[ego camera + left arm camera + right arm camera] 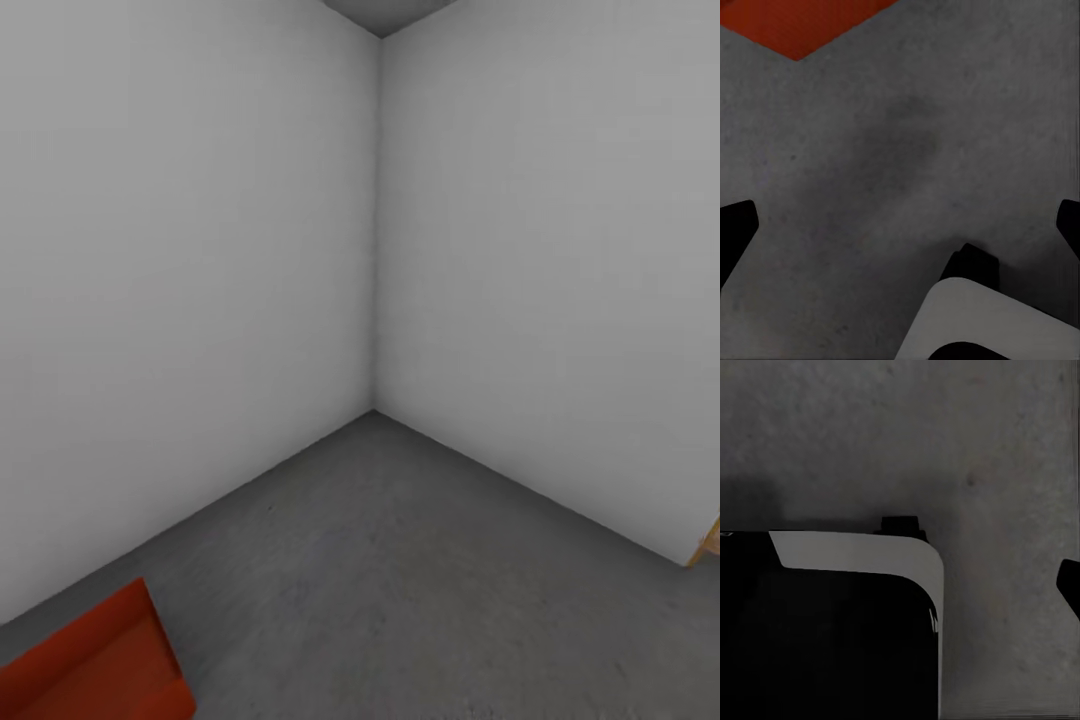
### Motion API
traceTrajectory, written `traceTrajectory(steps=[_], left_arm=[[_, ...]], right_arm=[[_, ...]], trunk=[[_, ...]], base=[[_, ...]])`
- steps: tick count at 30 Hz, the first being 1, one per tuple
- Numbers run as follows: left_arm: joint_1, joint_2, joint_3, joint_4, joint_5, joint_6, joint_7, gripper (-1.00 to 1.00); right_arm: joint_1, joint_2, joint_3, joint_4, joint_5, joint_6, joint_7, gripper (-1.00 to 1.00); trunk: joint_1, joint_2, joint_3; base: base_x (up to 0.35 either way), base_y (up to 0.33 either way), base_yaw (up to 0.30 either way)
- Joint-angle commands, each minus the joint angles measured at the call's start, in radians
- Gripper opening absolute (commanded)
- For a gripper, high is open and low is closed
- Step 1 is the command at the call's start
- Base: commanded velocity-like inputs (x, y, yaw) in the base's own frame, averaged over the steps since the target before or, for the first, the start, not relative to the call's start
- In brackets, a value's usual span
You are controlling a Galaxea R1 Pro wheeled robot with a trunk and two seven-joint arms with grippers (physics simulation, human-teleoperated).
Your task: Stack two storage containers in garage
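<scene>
One red-orange storage container (95, 665) stands on the dark grey concrete floor (400, 560) of the garage, at the lower left of the head view beside the left wall. A corner of the container (795, 22) shows in the left wrist view, well beyond the fingers. My left gripper (900, 225) is open over bare floor, with its dark fingertips (735, 232) spread far apart and nothing between them. A dark fingertip (1069, 585) of my right gripper (900, 585) sits at the far edge of its view, above the floor and holding nothing; the other finger is hidden against my dark base.
Two plain white-grey walls (180, 280) meet in a corner straight ahead. A light wooden edge (708, 545) shows at the far right where the right wall ends. My own white and black base (832, 622) is under the right wrist and also beneath the left one (997, 322).
</scene>
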Motion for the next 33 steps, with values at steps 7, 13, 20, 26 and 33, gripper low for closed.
traceTrajectory(steps=[7, 13, 20, 26, 33], left_arm=[[0.0, 0.0, -0.005, 0.0, 0.008, -0.003, 0.002, 1.0], [0.0, 0.0, -0.005, 0.0, 0.008, -0.003, 0.002, 1.0], [0.0, 0.001, -0.005, 0.0, 0.008, -0.003, 0.002, 1.0], [0.0, 0.0, -0.005, 0.0, 0.008, -0.003, 0.002, 1.0], [0.0, 0.001, -0.005, 0.0, 0.008, -0.003, 0.002, 1.0]], right_arm=[[-0.002, 0.0, 0.005, 0.003, -0.008, -0.006, 0.004, 1.0], [-0.002, 0.0, 0.005, 0.003, -0.008, -0.006, 0.004, 1.0], [-0.002, 0.0, 0.005, 0.003, -0.008, -0.006, 0.004, 1.0], [-0.002, 0.0, 0.005, 0.003, -0.007, -0.006, 0.004, 1.0], [-0.002, -0.001, 0.005, 0.004, -0.008, -0.006, 0.005, 1.0]], trunk=[[0.0, -0.001, -0.001], [0.0, -0.001, -0.001], [0.0, -0.001, -0.001], [0.0, -0.001, -0.001], [0.0, -0.001, -0.001]], base=[[0.0, 0.0, -0.298], [0.0, 0.0, -0.298], [0.0, 0.0, -0.298], [0.0, 0.0, -0.298], [0.0, 0.0, -0.298]])
